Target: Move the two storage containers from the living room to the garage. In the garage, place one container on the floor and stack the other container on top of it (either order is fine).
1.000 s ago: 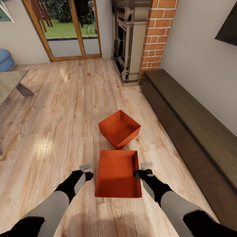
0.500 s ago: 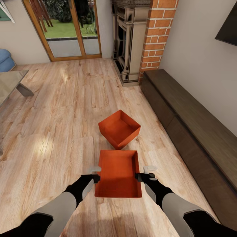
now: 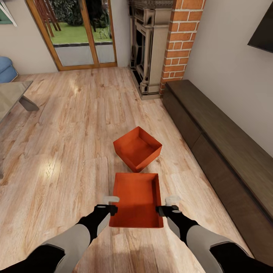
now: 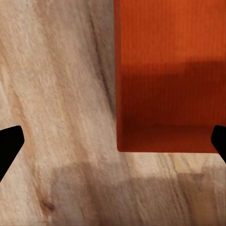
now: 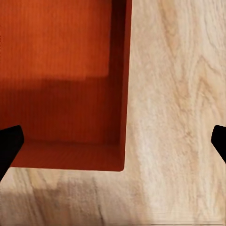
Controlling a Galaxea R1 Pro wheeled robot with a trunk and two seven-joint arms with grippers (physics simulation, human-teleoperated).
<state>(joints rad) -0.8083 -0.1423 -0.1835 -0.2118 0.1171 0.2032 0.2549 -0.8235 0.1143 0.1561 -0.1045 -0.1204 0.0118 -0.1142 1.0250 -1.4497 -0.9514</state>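
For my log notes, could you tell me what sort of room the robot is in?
Most likely a living room: a brick fireplace column, a long low dark-wood cabinet under a wall TV, and light wood plank flooring.

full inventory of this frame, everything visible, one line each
storage containers: 2, orange-red; near one on the plank floor between both claws, far one just beyond it, turned at an angle
plank floor: 1, light wood
low cabinet: 1, dark wood, along right wall
brick column: 1, red, by the fireplace
glass door: 1, wood-framed, far wall
TV: 1, black, right wall
table: 1, grey, left edge
left claw: open, over near container's left wall
right claw: open, over its right wall
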